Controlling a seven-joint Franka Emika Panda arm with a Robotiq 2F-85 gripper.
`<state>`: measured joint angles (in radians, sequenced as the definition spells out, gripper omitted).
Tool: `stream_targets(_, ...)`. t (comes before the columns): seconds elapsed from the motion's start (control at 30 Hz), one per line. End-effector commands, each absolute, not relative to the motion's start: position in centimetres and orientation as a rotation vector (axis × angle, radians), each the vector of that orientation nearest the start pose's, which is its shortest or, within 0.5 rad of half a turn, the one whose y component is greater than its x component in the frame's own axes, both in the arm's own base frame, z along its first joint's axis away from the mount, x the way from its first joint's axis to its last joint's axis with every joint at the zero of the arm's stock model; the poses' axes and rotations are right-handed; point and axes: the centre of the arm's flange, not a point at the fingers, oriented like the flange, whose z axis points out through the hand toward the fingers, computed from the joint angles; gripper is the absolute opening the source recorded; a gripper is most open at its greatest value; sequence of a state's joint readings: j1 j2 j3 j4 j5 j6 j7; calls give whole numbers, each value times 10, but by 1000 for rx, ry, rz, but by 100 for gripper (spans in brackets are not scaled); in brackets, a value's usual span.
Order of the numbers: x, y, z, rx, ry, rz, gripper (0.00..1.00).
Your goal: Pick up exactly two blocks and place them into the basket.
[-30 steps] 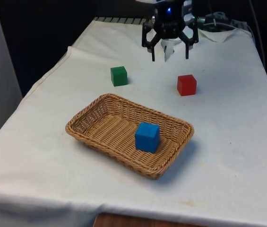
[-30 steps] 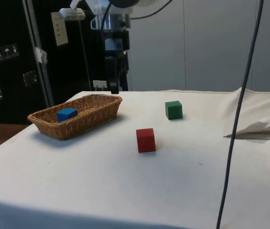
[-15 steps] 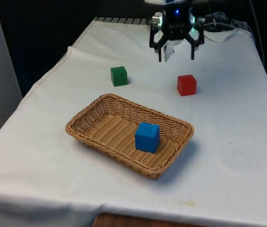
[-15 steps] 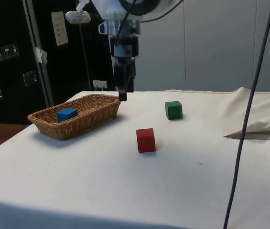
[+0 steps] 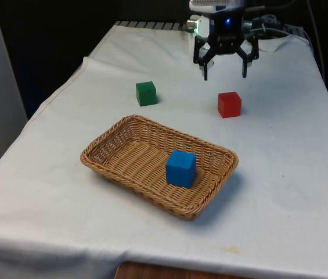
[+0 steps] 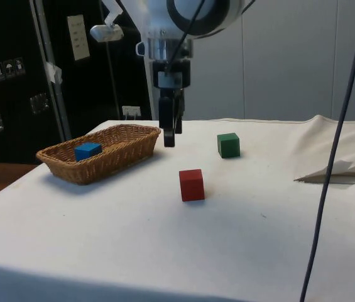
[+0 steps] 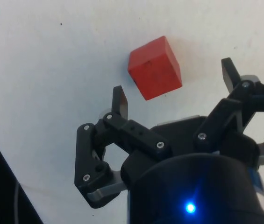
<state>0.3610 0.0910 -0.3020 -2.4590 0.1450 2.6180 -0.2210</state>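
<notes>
While jaws gape, gripper hovers nr red block.

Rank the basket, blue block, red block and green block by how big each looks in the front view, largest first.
1. basket, by far the largest.
2. blue block, lying in the basket and nearest the camera, which may enlarge it.
3. red block.
4. green block.
Red and green look almost alike, so their order is unsure.

Blue block in wicker basket; red block, green block on cloth
</notes>
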Motion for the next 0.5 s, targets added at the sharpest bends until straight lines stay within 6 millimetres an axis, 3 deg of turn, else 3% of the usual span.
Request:
stream_targets(0.0,487,25,268,-3085,-246,-117,100)
stream_targets(0.47,481,32,248,-3091,-264,-84,100)
